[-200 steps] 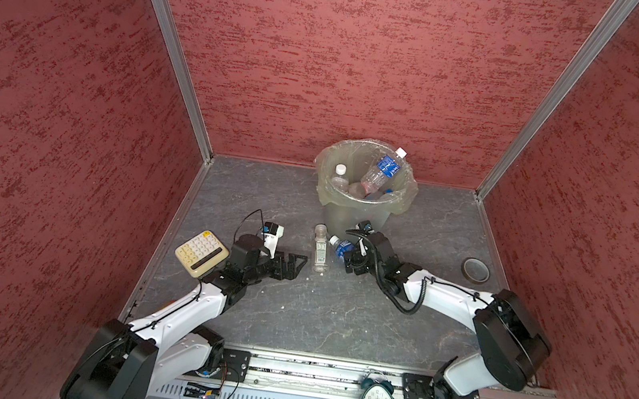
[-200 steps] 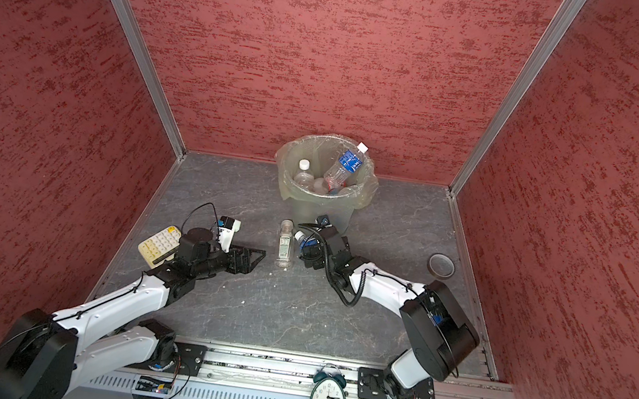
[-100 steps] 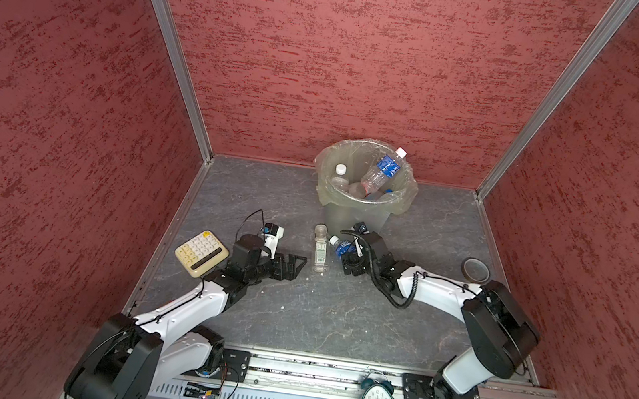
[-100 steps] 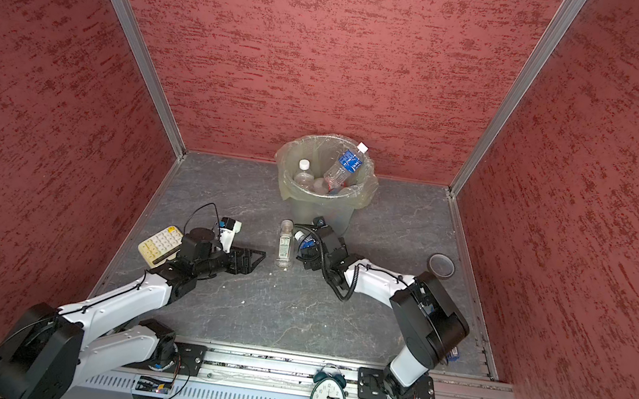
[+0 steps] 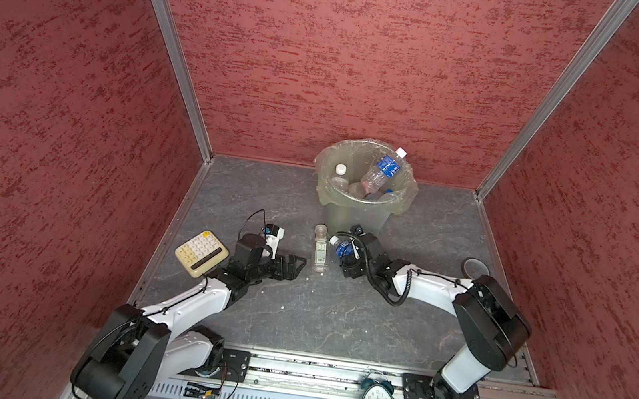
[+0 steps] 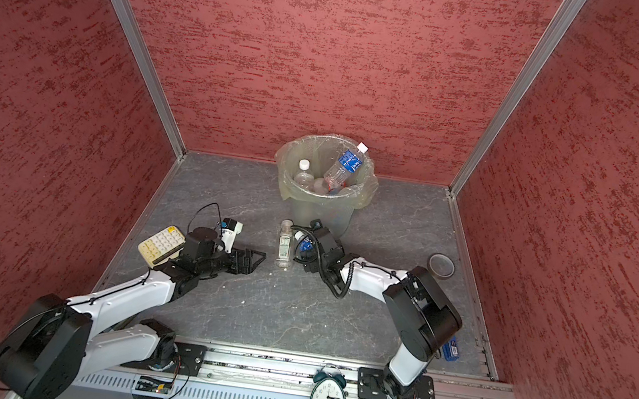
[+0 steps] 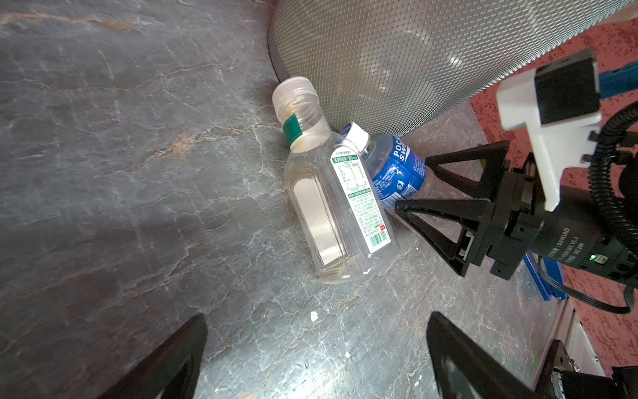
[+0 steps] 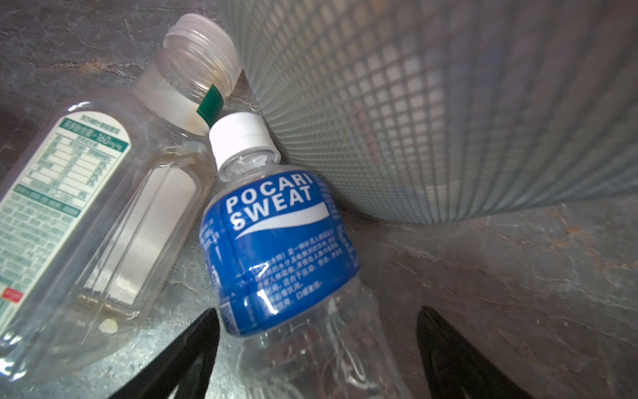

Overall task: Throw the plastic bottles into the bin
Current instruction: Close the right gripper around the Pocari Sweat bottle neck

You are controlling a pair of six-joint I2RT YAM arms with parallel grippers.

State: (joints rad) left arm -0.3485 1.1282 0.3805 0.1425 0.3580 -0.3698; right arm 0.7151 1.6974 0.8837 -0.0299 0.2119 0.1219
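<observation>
As the right arm was lowered over the last second, the right gripper (image 7: pixel 412 183) was brought around the blue-labelled bottle (image 8: pixel 276 248) and its jaws were drawn in from their widest spread. They were seen either side of the clear lower body, not yet pressed on it. The bottle was left lying on the tabletop (image 5: pixel 294 314), cap close against the bin (image 5: pixel 353 217), beside a clear bottle (image 7: pixel 328 207). The left gripper (image 5: pixel 297 267) was kept spread wide and empty. A pinch was judged imminent, with lift and drop outstanding.
</observation>
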